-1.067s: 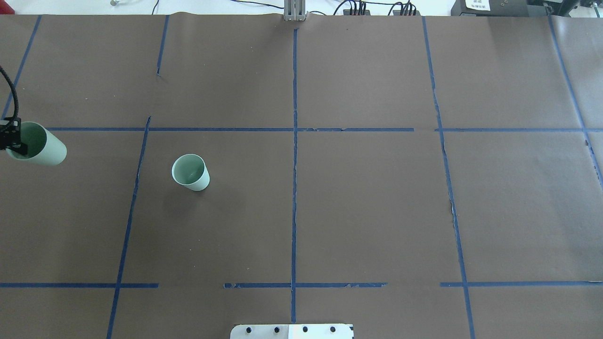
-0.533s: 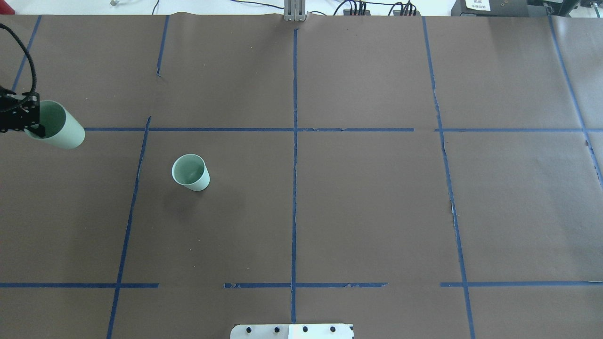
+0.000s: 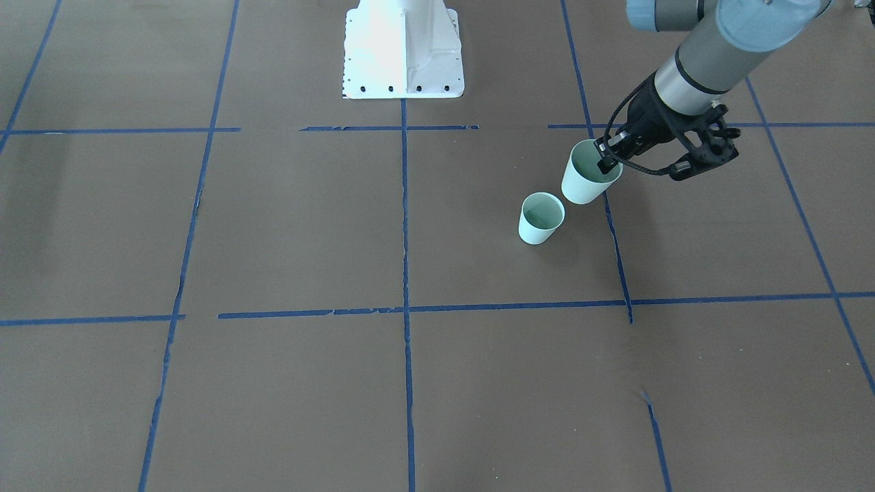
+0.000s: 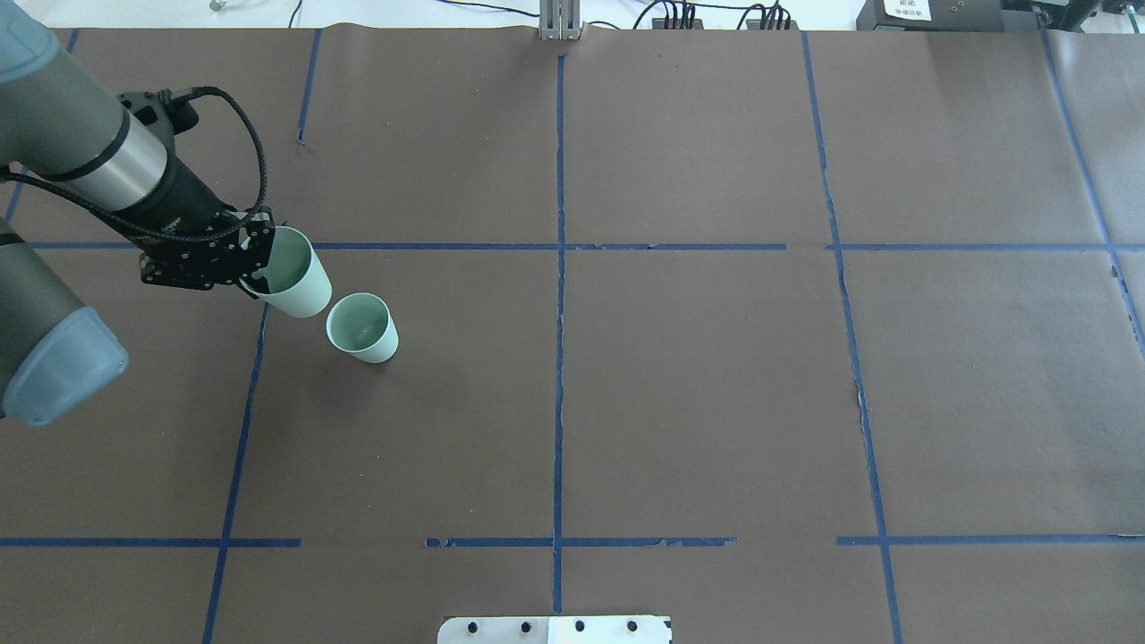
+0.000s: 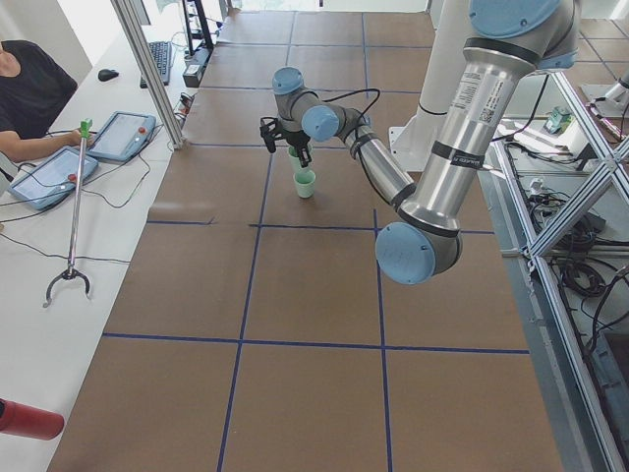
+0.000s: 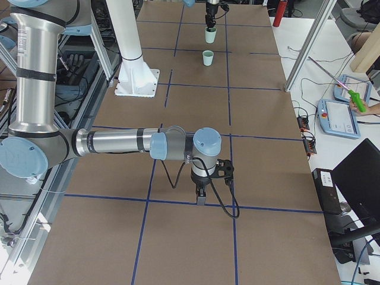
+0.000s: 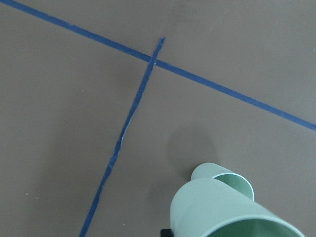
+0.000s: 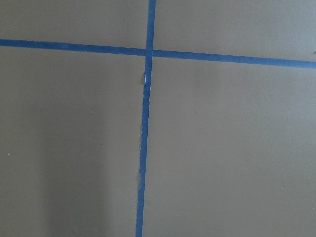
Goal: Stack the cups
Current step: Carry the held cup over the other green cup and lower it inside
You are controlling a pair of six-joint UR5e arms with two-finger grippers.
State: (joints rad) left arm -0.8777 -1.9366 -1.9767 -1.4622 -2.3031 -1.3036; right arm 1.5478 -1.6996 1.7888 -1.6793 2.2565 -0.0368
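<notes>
Your left pincer (image 4: pixel 254 266) is clamped on the rim of the held cup (image 4: pixel 301 286). That cup hangs nearly upright, base down, just left of and slightly beyond the standing cup (image 4: pixel 362 329) in the overhead view. The two look near but apart. The standing cup sits upright on the surface (image 4: pixel 716 402), left of the centre tape line.

To stack well, I judge you should first bring the held cup over the standing cup's mouth. Keep it upright so the two axes line up, then lower it straight down. Coming in tilted or from the side risks tipping the light standing cup. Let go only once the base has seated inside.

Both cups look empty, with bare pale interiors.

Your right pincer (image 6: pixel 202 191) hangs toward the right end of the surface, well apart from the cups. I cannot tell whether its fingers are apart or together.
</notes>
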